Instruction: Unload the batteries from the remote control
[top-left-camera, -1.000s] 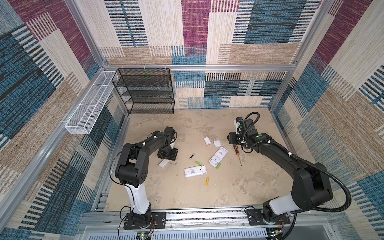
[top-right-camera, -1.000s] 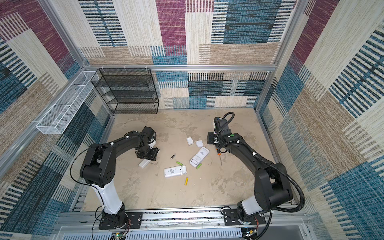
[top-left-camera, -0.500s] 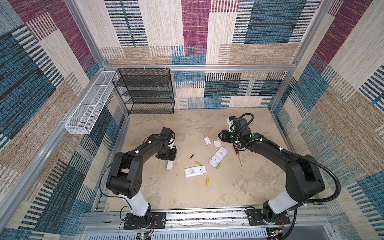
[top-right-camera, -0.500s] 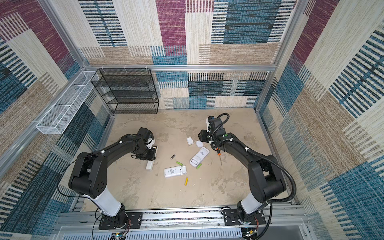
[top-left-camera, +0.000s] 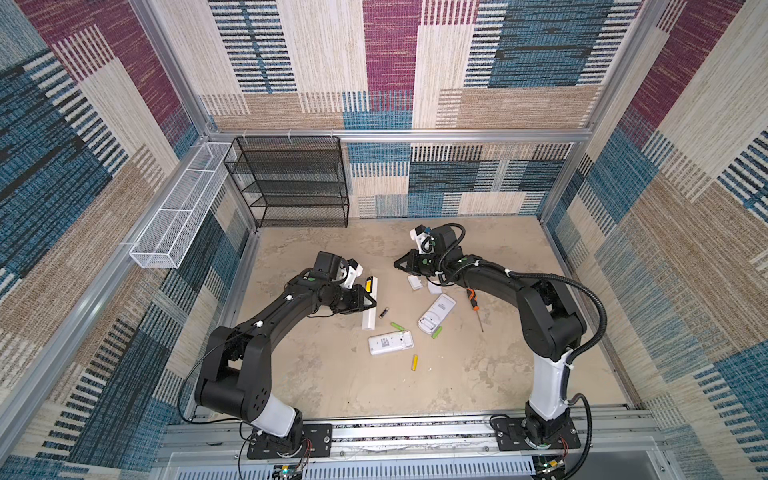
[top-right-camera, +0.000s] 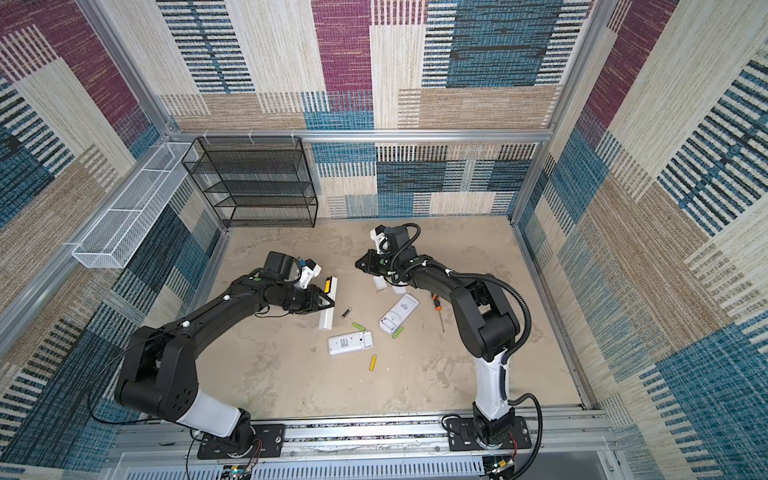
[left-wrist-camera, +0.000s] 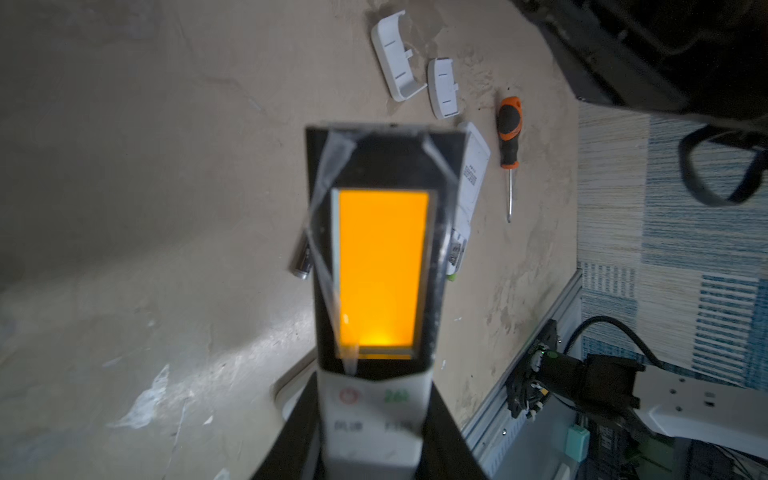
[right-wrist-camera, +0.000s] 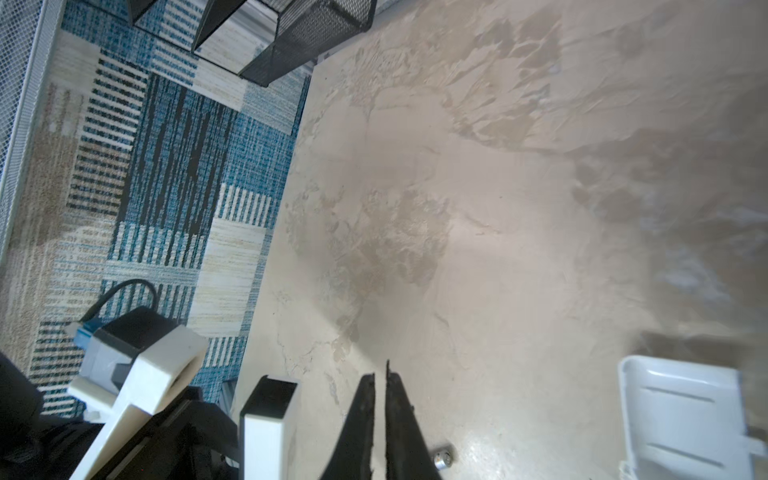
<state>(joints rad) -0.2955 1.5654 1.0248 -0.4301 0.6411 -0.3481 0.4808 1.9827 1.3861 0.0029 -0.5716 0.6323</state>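
**Left gripper holds a lit remote, loose batteries lie on the table**

The left gripper is closed around a long white remote control, and its orange display is lit. The right gripper has its fingers pressed together with nothing between them, above the table. In a top view, a black battery lies just beside the held remote. Two green batteries lie near two other white remotes, and a yellow battery lies closer to the front rail. Two battery covers lie beside a screwdriver.
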